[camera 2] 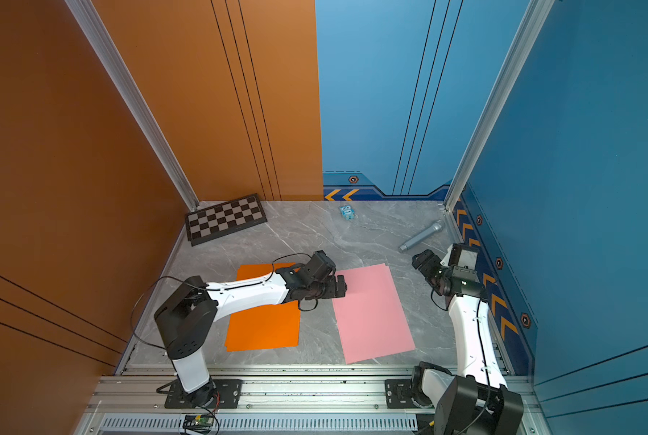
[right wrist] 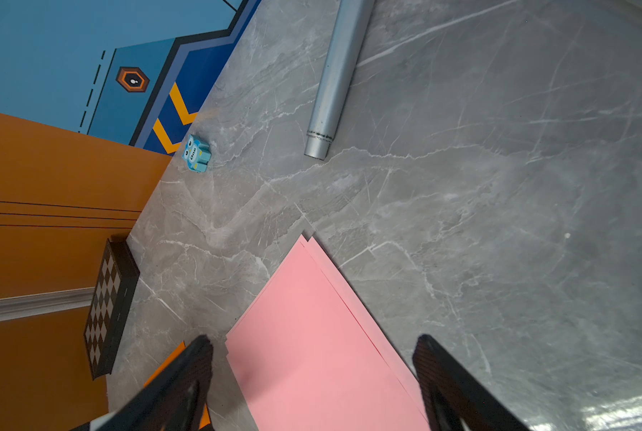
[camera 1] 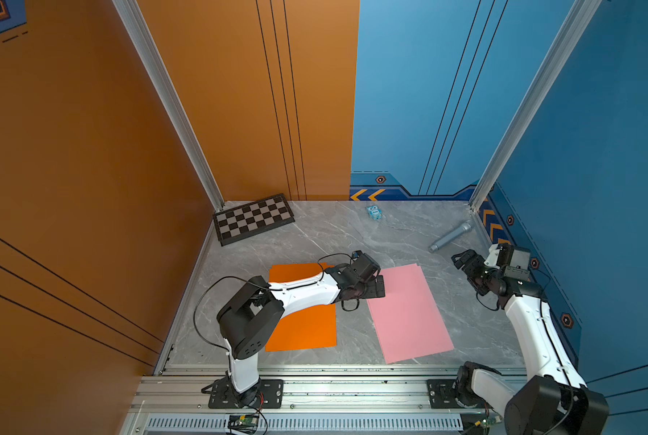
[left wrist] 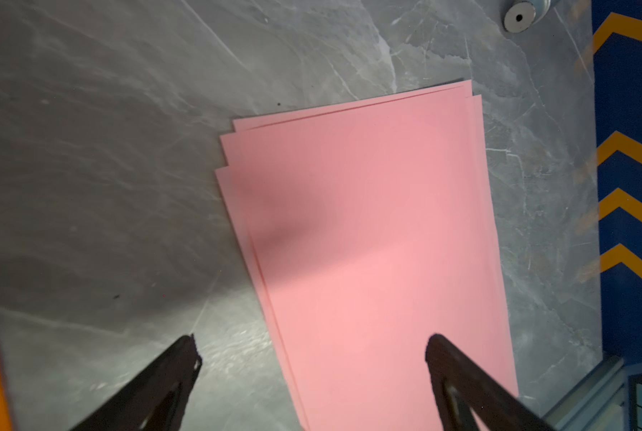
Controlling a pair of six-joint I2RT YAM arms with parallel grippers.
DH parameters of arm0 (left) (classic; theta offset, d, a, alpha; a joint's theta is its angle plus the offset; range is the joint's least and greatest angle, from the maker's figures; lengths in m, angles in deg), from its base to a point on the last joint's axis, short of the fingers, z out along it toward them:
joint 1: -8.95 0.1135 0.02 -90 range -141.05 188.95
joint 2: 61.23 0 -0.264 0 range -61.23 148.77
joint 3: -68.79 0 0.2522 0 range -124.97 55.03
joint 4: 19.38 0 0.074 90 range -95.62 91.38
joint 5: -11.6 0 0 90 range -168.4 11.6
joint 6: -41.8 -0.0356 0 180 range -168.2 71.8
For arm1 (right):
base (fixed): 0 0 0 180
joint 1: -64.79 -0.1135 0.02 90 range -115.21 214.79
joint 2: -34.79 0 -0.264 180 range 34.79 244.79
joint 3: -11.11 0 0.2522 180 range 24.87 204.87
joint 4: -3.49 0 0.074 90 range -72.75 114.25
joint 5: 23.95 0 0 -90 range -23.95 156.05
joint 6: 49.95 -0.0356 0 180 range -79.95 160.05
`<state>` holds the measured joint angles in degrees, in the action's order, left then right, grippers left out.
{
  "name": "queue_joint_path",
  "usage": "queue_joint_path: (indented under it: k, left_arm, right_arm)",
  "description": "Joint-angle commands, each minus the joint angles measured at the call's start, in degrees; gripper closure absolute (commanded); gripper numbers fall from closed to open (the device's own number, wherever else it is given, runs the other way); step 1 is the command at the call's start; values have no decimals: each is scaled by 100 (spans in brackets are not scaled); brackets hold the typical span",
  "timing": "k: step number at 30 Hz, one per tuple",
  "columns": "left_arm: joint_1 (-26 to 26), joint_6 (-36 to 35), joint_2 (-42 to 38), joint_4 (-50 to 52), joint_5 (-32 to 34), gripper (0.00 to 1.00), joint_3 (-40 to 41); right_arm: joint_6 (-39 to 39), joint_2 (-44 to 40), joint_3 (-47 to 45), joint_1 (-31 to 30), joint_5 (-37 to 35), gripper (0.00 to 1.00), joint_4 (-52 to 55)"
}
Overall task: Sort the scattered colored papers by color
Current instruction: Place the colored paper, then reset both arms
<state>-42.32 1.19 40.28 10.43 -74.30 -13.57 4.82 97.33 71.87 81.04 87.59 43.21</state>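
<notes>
Top views are bright and evenly lit from overhead, sharp all over, with weak soft shadows. The wide lens tilts the wall posts point(camera 1: 164, 101) outward toward the frame edges. The left wrist view is softer. A dark, fuzzy-edged shadow lies across the pink papers point(left wrist: 368, 242), and a washed-out bright patch sits on the bench point(left wrist: 229, 347) by the left claw point(left wrist: 313, 345). The claw fingers are out of focus and the frame edges are smeared. The right wrist view is crisp mid-frame, with a glare streak on the bench in one corner. The right claw point(right wrist: 314, 342) fingers are blurred because they are close to the lens.

Probably a robotics lab booth: printed wall panels point(camera 1: 70, 169), aluminium rail point(camera 1: 352, 391).
</notes>
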Motion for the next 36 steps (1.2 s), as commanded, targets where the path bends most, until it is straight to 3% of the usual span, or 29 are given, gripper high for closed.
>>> queue_joint_path:
  k: [1, 5, 9, 13, 17, 20, 24, 28, 32, 36]
  left_arm:
    - [52, -505, -656, 955, 945, 2, 101]
    - [97, -1007, -1230, 1352, 1919, 2, 9]
    - [426, -1612, -1742, 1505, 2848, 2, 55]
    - [1316, -2144, -2271, 1548, 3184, 2, 301]
    - [2146, -3019, -2623, 1173, 3576, 2, 795]
    - [2899, -3242, -2729, 644, 3457, 2, 1293]
    - [3988, -2936, -2669, 24, 2444, 2, 1769]
    - [4816, -3031, -2247, -980, 2120, 2, 2159]
    - [5196, -3010, -1589, -1285, 2413, 2, 2174]
    - [5127, -3367, -1018, -1529, 2690, 2, 2088]
  right_arm:
    - [154, 223, -84, -88, -176, 13, -132]
    - [168, 437, -85, -244, -310, 10, -248]
    - [348, 544, -108, -548, -979, 5, -264]
    - [573, 658, -335, -849, -1975, 0, -429]
    - [530, 688, -751, -935, -2170, 0, -1127]
    - [687, 637, -940, -1180, -2670, 0, -1584]
    - [1276, 482, -1128, -1622, -3729, 0, -2173]
    - [1944, 458, -1633, -1794, -4063, 0, -3332]
    - [2174, 608, -1982, -1793, -4120, 0, -4145]
    - [2245, 846, -2506, -1783, -4184, 0, -5324]
